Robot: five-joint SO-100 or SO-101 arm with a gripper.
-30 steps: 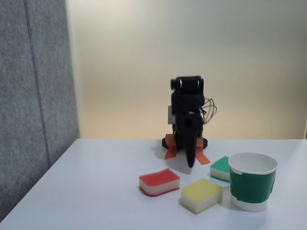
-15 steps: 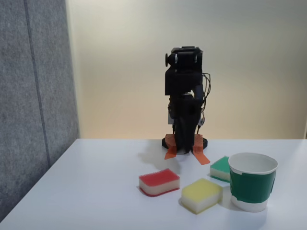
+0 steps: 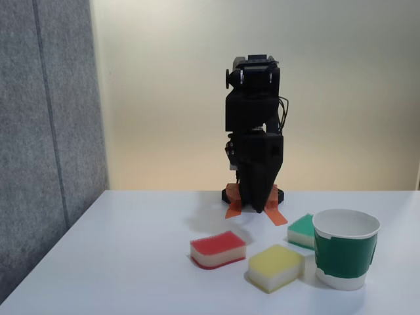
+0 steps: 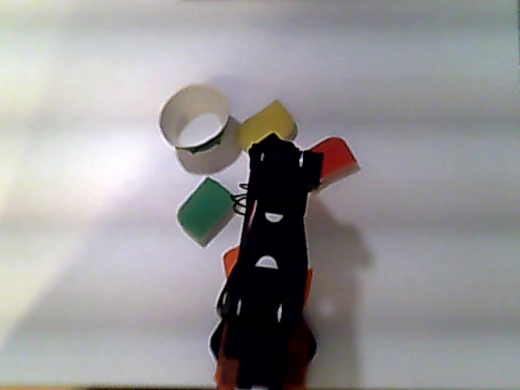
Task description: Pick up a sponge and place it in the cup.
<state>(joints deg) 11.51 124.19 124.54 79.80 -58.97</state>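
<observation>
a small rectangular sponge (image 3: pixel 218 249) with a red top layer and a whitish bottom layer (rounded corners) lies flat on the white tabletop (image 3: pixel 118 262), red side up, toward the front edge in the fixed view. an upright, empty paper cup (image 3: pixel 345 257) with a green body, white rim and white base stands nearer the right edge, well apart from the sponge.

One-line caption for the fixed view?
Black arm's gripper hangs behind red-topped sponge, beside green paper cup.
</observation>
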